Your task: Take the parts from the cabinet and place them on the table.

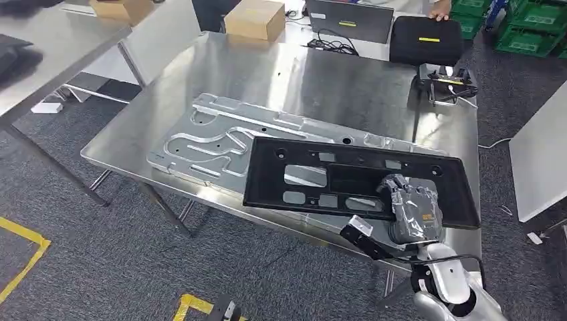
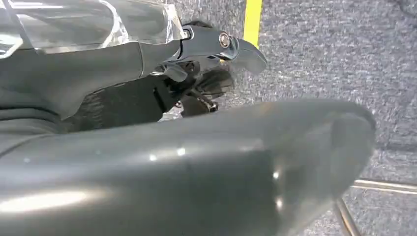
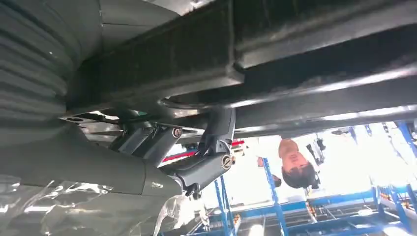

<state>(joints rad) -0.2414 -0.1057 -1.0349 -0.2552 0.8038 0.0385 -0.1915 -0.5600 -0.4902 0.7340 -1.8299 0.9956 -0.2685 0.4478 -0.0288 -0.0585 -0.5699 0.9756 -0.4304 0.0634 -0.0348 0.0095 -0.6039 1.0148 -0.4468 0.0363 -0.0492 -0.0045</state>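
table (image 1: pixel 281 73) first: a broad stainless steel work surface with a mirror-like top, standing on grey carpet. across its near half lies a long silver stamped metal panel (image 1: pixel 200 144) with raised ribs and curved channels, flat on the steel. overlapping that panel's right part is the wide black plastic rectangular frame (image 1: pixel 294 182), pierced by several rectangular cut-outs, its near long edge short of the table's front rim.

smaller things sit toward the far side: a black zipped case (image 1: pixel 426 40) with a person's hand on it, a brown cardboard box (image 1: pixel 254 19), a dark laptop (image 1: pixel 349 20).

the right hand (image 1: pixel 409 208), wrapped in clear film, grips the black frame at its near right edge; in the right wrist view its dark fingers (image 3: pixel 206 164) curl under the frame's lip. the left hand (image 2: pixel 216 59) hangs low over the carpet beside yellow floor tape; whether its fingers are spread or closed i cannot tell.

the black frame looks light but long and somewhat flexible, so held at one end it would probably sag or twist. its glossy surface and the film on the hand suggest a slippery grip. the thick rim or a cut-out edge near the middle would likely give the steadiest hold.
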